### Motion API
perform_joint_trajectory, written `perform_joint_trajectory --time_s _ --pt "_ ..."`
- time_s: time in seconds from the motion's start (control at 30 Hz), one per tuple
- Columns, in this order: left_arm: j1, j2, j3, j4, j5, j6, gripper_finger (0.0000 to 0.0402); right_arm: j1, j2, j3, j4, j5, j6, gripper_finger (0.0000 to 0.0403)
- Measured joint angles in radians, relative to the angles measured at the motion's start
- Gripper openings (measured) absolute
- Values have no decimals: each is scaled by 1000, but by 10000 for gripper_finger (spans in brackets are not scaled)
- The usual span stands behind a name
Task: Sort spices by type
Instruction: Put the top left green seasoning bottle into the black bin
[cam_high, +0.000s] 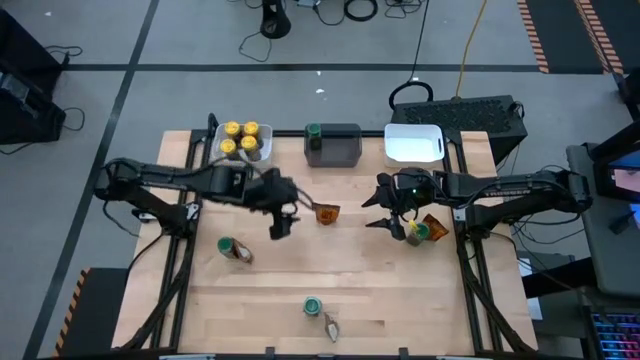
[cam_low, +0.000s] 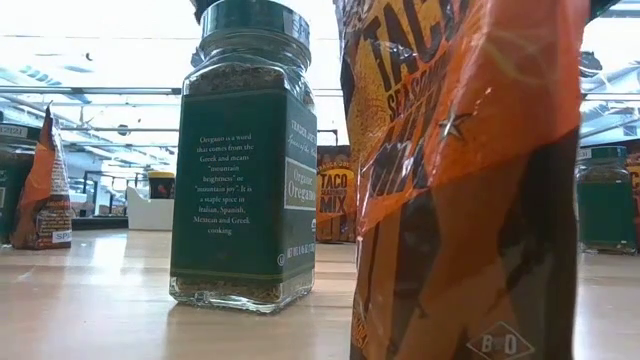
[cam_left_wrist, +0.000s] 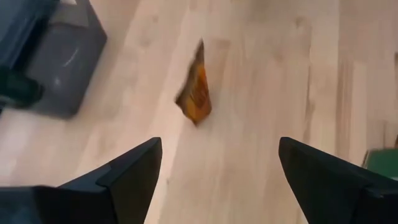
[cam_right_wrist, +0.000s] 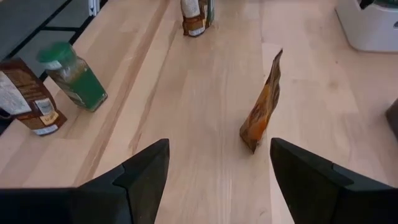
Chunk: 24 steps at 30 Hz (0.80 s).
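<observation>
Seen from above, four yellow-lidded jars (cam_high: 242, 140) are gathered in the bin (cam_high: 218, 137) at the upper left. Right of it, a green-lidded jar (cam_high: 314, 132) is seen at the dark bin (cam_high: 340, 146). The left gripper (cam_high: 279, 222) is held wide open and empty, near a packet (cam_high: 326, 212) at the centre. The right gripper (cam_high: 392, 218) is likewise spread, empty, beside a green jar (cam_high: 417, 234) and packet (cam_high: 434, 223). More spices (cam_high: 234, 249) are scattered lower down.

Four yellow-lidded jars (cam_high: 243, 139) fill one bin; green-lidded jars (cam_high: 313, 305) and orange packets (cam_high: 326, 213) stand scattered.
</observation>
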Motion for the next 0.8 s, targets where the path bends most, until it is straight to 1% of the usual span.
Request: perform_joint_trajectory --time_s 0.13,0.3,0.4,0.5,0.57,0.7,0.8 --pt "-89 1 -9 -48 -44 -108 327 5 0 37 -46 0 1 263" --pt "-173 1 -9 -42 -109 -161 327 34 0 92 -165 9 2 263" --pt "-206 1 -9 -31 -132 -164 327 72 0 131 -261 84 28 263" --pt "-229 1 -9 2 -134 -164 327 112 0 155 -339 172 52 263" --pt "-240 1 -9 10 -134 -166 327 139 0 162 -375 209 71 263" --pt "-263 1 -9 58 -125 -189 327 185 0 162 -398 235 99 263" --pt "-285 12 -9 143 -63 -177 327 215 0 162 -389 235 107 263"
